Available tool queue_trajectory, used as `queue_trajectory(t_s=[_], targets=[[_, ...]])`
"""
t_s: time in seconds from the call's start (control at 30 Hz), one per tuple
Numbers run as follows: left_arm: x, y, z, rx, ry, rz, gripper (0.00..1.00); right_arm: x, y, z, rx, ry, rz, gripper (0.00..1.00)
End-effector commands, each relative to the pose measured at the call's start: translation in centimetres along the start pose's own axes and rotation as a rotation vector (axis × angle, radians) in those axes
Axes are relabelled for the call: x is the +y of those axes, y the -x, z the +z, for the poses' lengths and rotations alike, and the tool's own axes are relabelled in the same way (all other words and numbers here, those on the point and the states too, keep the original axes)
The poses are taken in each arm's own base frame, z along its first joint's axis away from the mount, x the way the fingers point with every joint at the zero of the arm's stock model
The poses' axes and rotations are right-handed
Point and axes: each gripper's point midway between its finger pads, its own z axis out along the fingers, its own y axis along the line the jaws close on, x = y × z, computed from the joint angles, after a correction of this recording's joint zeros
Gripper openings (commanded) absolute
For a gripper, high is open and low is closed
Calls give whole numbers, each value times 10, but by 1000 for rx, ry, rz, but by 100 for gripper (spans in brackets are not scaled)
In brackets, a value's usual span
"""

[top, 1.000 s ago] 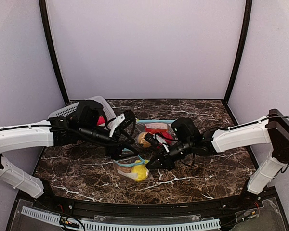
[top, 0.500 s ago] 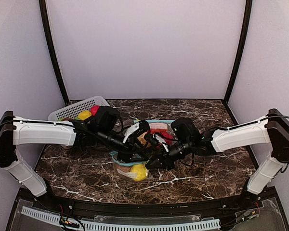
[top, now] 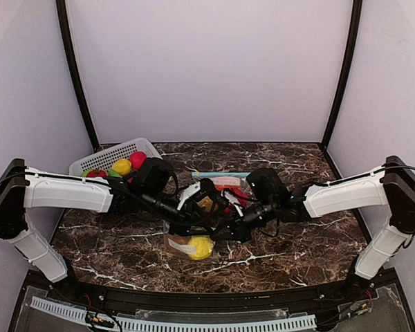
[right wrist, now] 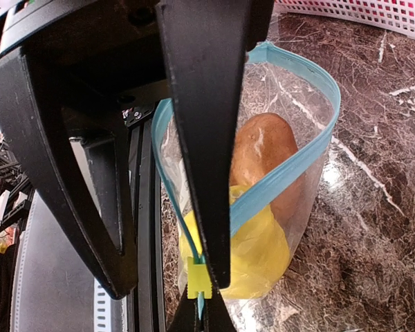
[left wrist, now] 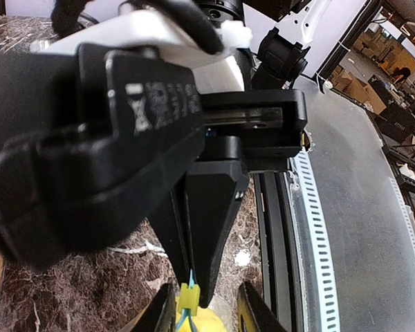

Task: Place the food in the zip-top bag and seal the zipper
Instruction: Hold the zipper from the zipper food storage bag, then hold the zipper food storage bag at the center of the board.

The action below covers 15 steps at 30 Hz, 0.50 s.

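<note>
The zip-top bag (right wrist: 290,173) stands open on the marble top, its blue zipper rim (right wrist: 299,160) spread in a loop. A brown toy food (right wrist: 259,149) and a yellow one (right wrist: 259,252) are inside; both show in the top view (top: 198,246). My right gripper (right wrist: 198,319) is shut on the zipper strip just below the yellow-green slider (right wrist: 198,277). My left gripper (left wrist: 206,317) is open, its fingers (left wrist: 160,315) on either side of the slider (left wrist: 188,299). In the top view both grippers meet above the bag, left (top: 211,214), right (top: 225,226).
The white lattice basket (top: 104,158) stands at the back left with yellow (top: 122,166), red (top: 137,160) and green toy foods. Something red and white (top: 225,183) lies by the bag's far rim. The two arms cross the middle of the table.
My left arm has swung from over the basket to the bag, and its open fingers now straddle the slider. The basket's foods are uncovered. The right gripper has held its place.
</note>
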Motion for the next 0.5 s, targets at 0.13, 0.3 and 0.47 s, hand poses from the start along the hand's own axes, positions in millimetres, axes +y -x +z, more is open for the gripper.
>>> queue_trajectory(t_s=[0.13, 0.3, 0.47], targets=[[1, -9, 3, 16, -2, -20, 28, 4, 17, -6, -51, 6, -36, 0], [6, -10, 8, 34, 0, -28, 26, 4, 16, -6, -50, 4, -37, 0], [11, -13, 10, 49, 18, -26, 25, 5, 16, -7, -50, 3, -36, 0]])
